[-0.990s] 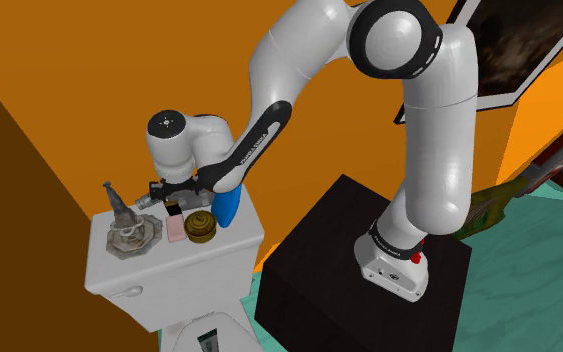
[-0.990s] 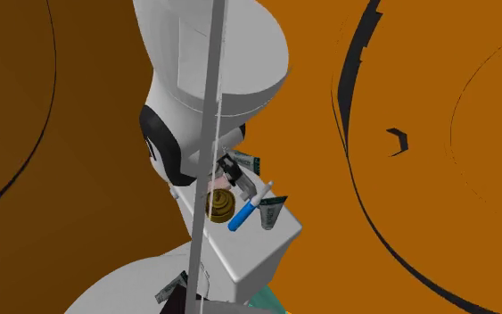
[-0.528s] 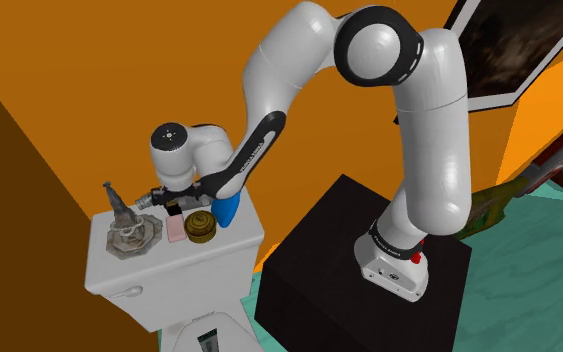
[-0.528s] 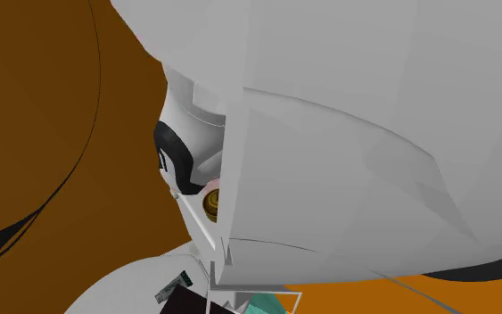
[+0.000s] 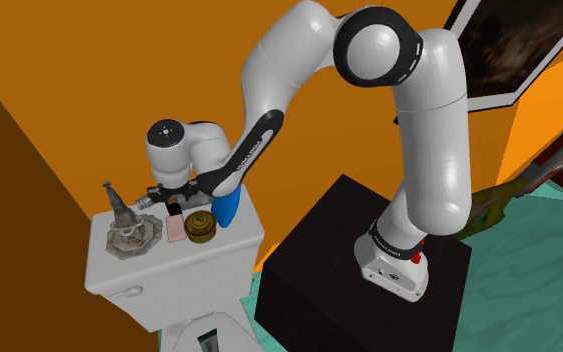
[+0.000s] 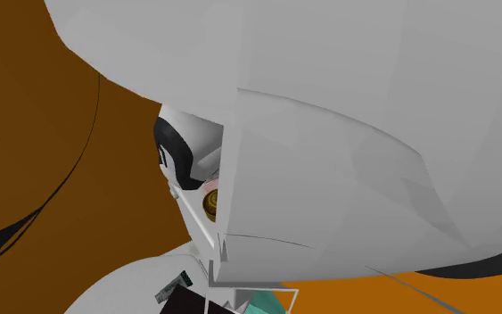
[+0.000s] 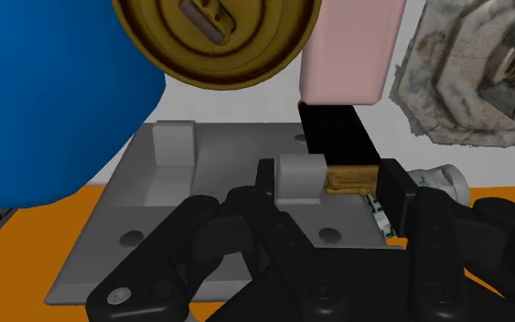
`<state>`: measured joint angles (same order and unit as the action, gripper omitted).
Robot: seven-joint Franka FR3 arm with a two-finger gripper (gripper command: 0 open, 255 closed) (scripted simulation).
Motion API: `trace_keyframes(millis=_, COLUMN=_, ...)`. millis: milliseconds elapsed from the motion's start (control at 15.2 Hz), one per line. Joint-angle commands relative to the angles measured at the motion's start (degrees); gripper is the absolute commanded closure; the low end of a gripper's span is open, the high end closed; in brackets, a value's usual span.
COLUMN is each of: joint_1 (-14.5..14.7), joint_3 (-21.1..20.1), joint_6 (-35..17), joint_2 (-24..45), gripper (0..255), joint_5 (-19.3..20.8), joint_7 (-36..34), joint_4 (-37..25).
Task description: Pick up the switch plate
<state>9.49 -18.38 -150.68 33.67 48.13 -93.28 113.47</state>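
White arm [image 5: 429, 130] rises from black stand [image 5: 319, 250], bends over at the top and reaches down toward 9 o'clock; in the second exterior view its pale casing [image 6: 347, 134] blocks most of the scene. Orange wall [image 5: 169, 60] behind, framed picture [image 5: 514, 50] at 1 o'clock of the arm, teal floor [image 5: 539, 280] at 3 o'clock of the stand. White toilet tank [image 5: 169, 275] at 9 o'clock of the stand, its lid carrying everything. Blue rounded thing [image 5: 228, 208] [image 7: 45, 101] at 1 o'clock of the disc, just beside it. Hand [image 5: 172, 204] [image 7: 330, 178] is low over the lid's back edge, at 12 o'clock of the pink block. Grey switch plate [image 7: 214, 155] lies flat right under the hand, next to the blue thing and the disc, one end reaching past the white lid over orange. It has two toggles, near toggle [image 7: 301, 176] and far toggle [image 7: 175, 142]. Grey glassy dish [image 5: 129, 236] [image 7: 466, 73] at 9 o'clock of the pink block. Brass disc [image 5: 201, 227] [image 7: 214, 41] [image 6: 211, 203] at 3 o'clock of the pink block, close. Pink block [image 5: 175, 229] [image 7: 351, 50] has a black piece [image 7: 336, 137] running from it toward the hand. Fingers [image 7: 397, 187] are spread, with the near toggle and a small gold bit between them; one finger is right against that toggle, and a firm pinch is not evident.
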Motion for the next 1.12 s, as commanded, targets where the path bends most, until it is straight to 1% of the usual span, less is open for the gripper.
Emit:
trace_keyframes(millis=0, joint_1=0.1, joint_3=0.3, joint_6=0.2, joint_2=0.8, gripper=255, joint_5=0.1, joint_7=-0.3, joint_4=1.0)
trace_keyframes(millis=132, joint_1=-0.4, joint_3=-0.2, joint_6=0.6, joint_2=-0.2, gripper=255, joint_5=-0.4, joint_7=0.3, joint_4=1.5)
trace_keyframes(millis=1056, joint_1=-4.3, joint_3=-5.5, joint_6=6.3, joint_2=-8.8, gripper=255, joint_5=-8.5, joint_7=7.5, joint_4=3.4)
